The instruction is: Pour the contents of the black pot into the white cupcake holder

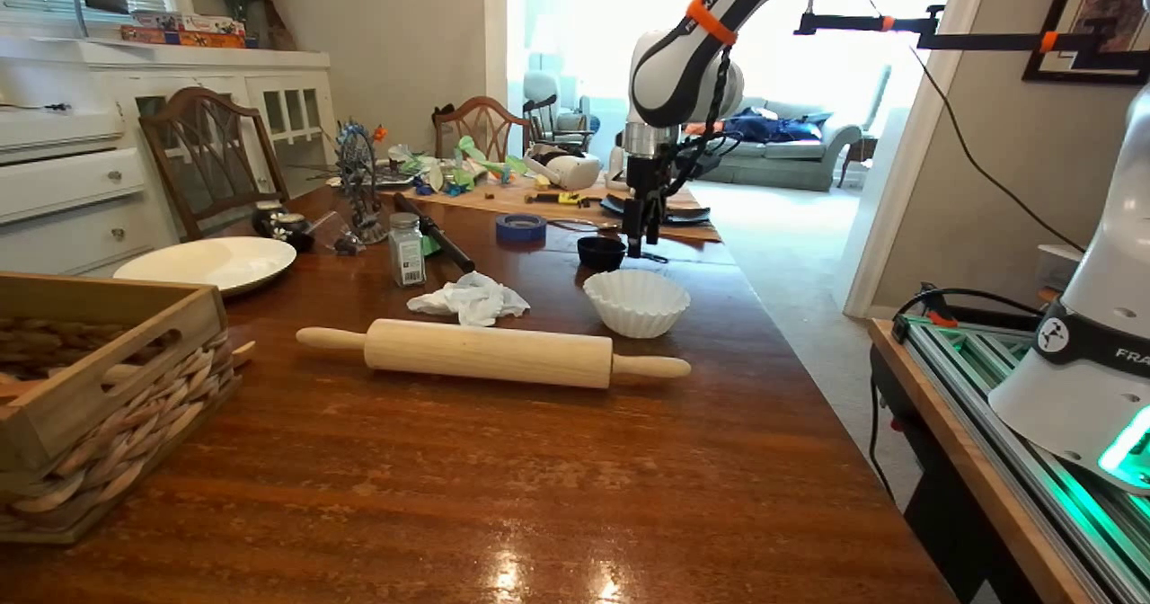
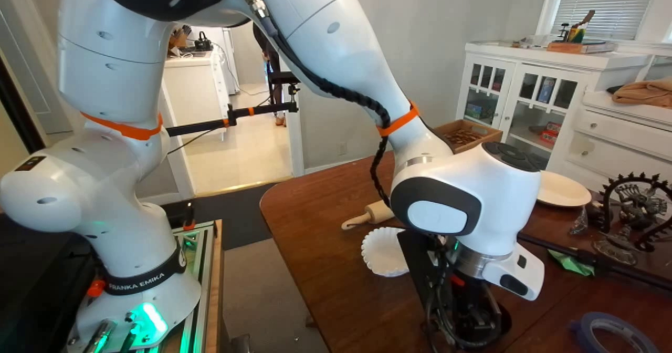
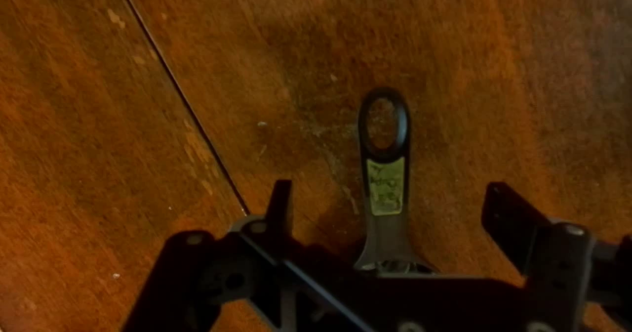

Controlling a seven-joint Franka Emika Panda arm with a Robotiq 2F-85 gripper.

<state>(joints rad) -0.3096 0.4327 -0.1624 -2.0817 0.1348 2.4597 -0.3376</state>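
Note:
The black pot [image 1: 601, 253] stands on the table with its short handle pointing toward the robot side. In the wrist view its handle [image 3: 387, 233], with a ring end and a yellow-green label, lies between the fingers, while its cup is mostly hidden behind the gripper body. My gripper [image 1: 643, 243] points down right beside the pot. In the wrist view the gripper [image 3: 389, 188] is open, with a gap on both sides of the handle. The white cupcake holder [image 1: 637, 304] stands upright close to the pot; it also shows, partly hidden by the arm, in an exterior view [image 2: 385, 251].
A rolling pin [image 1: 490, 352] lies near the cupcake holder. A crumpled white cloth [image 1: 472, 299], a glass jar [image 1: 407, 250] and blue tape [image 1: 520, 227] are on the table. A white plate [image 1: 211, 262] and a wooden basket [image 1: 108, 388] stand farther off. The table edge [image 1: 764, 307] is close.

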